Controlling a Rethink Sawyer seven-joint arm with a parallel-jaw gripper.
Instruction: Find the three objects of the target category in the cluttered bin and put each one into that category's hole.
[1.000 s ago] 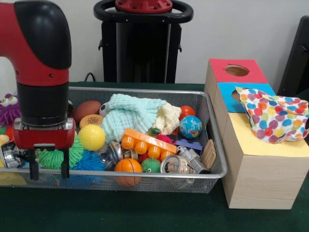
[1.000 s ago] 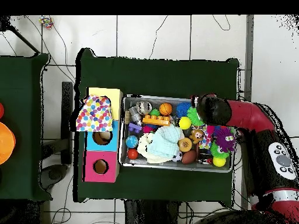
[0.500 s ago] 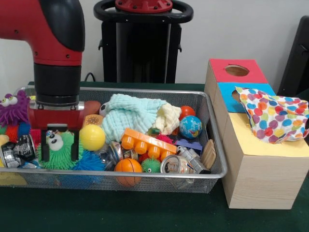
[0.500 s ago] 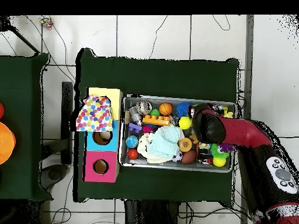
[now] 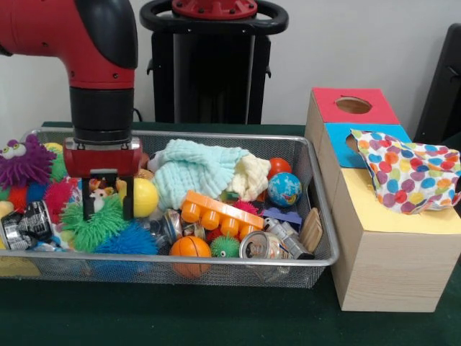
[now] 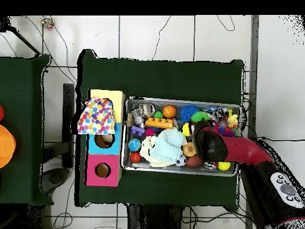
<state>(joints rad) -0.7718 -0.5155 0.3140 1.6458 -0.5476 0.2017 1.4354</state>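
A wire mesh bin [image 5: 209,135] holds a heap of toys. My gripper [image 5: 108,205] hangs open over its left part, fingers straddling a small brown toy animal [image 5: 100,194]. A green spiky ball [image 5: 90,227] lies just below the fingertips, and a yellow ball [image 5: 145,196] touches one finger. An orange basketball [image 5: 191,247], a blue globe ball [image 5: 284,189] and a red ball [image 5: 279,166] sit further right. In the overhead view the arm [image 6: 232,148] hides the gripper. The wooden box [image 5: 374,274] has a red hole [image 5: 354,105]; its blue hole [image 6: 105,141] shows from above.
A polka-dot cloth [image 5: 409,175] drapes over the box's blue and yellow sections. In the bin also lie a mint cloth [image 5: 194,169], an orange brick [image 5: 220,213], a can [image 5: 259,246] and a purple spiky toy [image 5: 20,160].
My gripper has moved from the bin's near left rim further in and to the right, over the spiky toys. It stays open.
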